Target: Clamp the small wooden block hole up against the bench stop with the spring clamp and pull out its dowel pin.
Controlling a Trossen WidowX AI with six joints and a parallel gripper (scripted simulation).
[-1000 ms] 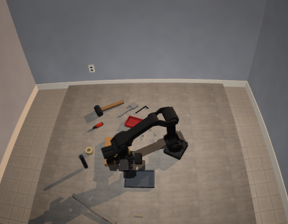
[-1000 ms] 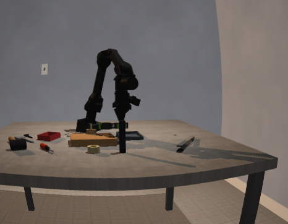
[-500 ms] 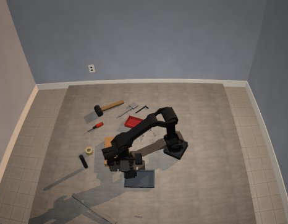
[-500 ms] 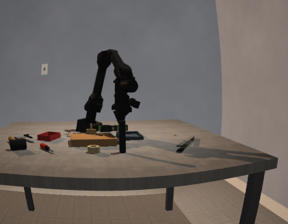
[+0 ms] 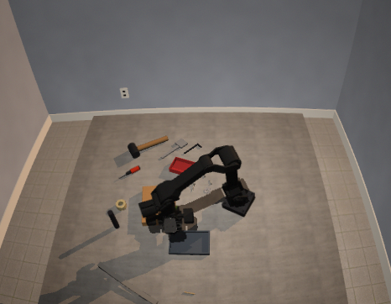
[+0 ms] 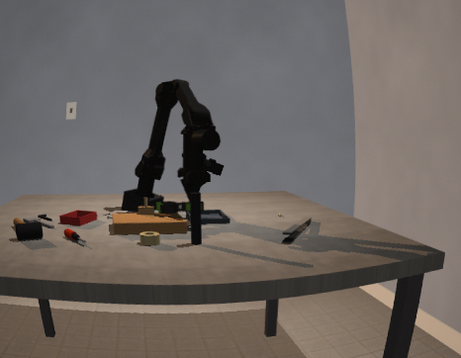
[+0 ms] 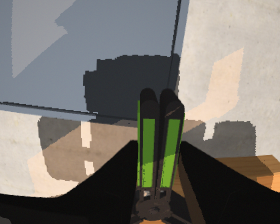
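A: The gripper is squeezed narrow on the clamp, holding its green-and-black handles pinched together, and the wrist view looks straight down their length

B: So where does the clamp point?

A: Handles run up toward the grey tray; the working end is down under the wrist, over the orange board. I can't see how far its jaws stand apart

B: And the block?

A: From the side it sits on top of the board, a small tan block with the pin standing upright out of it. The gripper hangs just right of it in that view, its fingertips about level with the block

B: That's the relation that matters, then

A: Right: the block lies back toward the arm's base from the hand. From above, the arm covers the block entirely, so I can't tell how the clamp lines up with the stop

B: Your read on the next move?

A: My guess is the clamp needs to come in along the board toward the block, clear of the pin. The pin is not yet pulled
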